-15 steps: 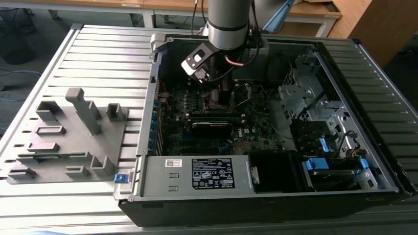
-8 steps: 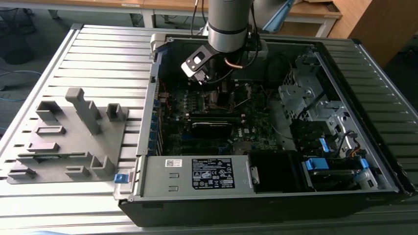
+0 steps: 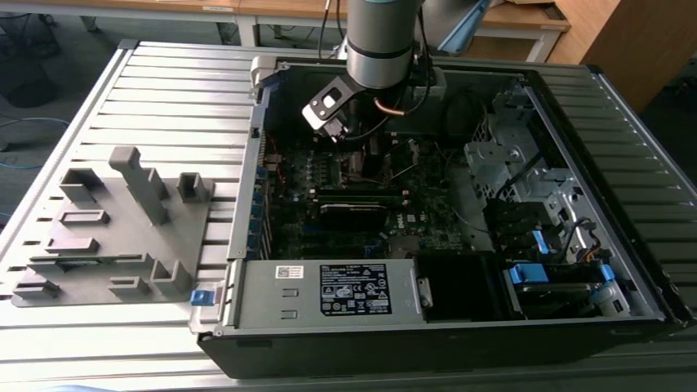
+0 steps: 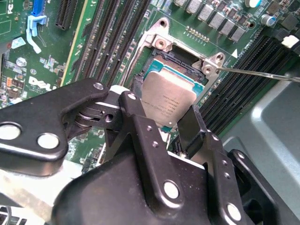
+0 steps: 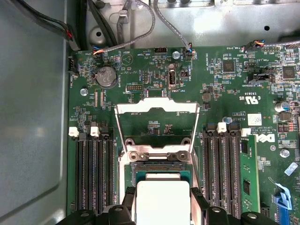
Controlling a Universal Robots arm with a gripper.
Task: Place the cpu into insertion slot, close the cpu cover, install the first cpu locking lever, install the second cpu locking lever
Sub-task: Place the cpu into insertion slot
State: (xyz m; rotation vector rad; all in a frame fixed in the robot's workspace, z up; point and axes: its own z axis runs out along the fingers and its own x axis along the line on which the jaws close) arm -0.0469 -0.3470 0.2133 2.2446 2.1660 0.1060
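Observation:
My gripper (image 4: 161,119) is shut on the cpu (image 4: 168,98), a small silver-beige chip pinched by its edges between the two black fingers (image 4: 136,126). The cpu hangs tilted just over the insertion slot (image 4: 180,61), the dark square socket with a silvery rim on the green board. In the first wrist view the cpu (image 5: 162,197) covers the near half of the insertion slot (image 5: 161,166). The cpu cover (image 5: 157,107), a silvery frame with a square window, stands flipped open at its hinge beyond the socket. A thin wire locking lever (image 4: 258,74) sticks out sideways, unlatched.
Long black memory slots (image 5: 93,173) flank the socket on both sides, with a memory card (image 5: 248,173) seated in one. The grey case wall (image 5: 33,117) and cables (image 5: 140,28) are close by. The arm (image 3: 379,49) reaches into the open case; a grey fixture (image 3: 109,229) lies on the exterior view's left.

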